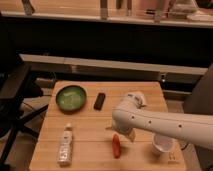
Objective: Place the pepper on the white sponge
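Note:
The pepper, slim and red-orange, lies on the wooden table near its front edge. The white sponge sits at the back right of the table, partly hidden behind my white arm. My arm reaches in from the right. The gripper hangs at its end, just above and to the right of the pepper's far end. Nothing shows in the gripper.
A green bowl stands at the back left, with a black rectangular block beside it. A long pale bottle-like package lies at the front left. A white cup stands at the front right. A dark chair is left of the table.

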`<state>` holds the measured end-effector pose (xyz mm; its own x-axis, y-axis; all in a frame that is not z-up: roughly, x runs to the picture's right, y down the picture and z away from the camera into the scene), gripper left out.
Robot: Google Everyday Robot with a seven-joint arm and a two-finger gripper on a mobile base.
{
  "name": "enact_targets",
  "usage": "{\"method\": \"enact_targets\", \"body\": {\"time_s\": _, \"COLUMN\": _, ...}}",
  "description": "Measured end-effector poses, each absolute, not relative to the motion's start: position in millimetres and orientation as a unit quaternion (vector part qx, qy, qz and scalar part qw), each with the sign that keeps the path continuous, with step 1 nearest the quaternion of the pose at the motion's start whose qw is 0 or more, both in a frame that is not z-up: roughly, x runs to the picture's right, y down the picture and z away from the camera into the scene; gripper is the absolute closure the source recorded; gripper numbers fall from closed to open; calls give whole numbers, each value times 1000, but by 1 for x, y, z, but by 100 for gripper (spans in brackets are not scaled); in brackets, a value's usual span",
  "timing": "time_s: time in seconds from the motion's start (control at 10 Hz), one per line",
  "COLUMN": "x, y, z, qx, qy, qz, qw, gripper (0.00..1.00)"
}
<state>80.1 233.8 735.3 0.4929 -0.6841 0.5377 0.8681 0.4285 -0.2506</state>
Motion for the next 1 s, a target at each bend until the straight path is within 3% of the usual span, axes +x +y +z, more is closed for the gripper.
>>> {"method": "enact_targets", "body": {"time_s": 1.0, "x": 69, "y": 273, "z": 755, "qx": -236, "qy": -219, "qz": -489, "qw": 811, "gripper": 20}}
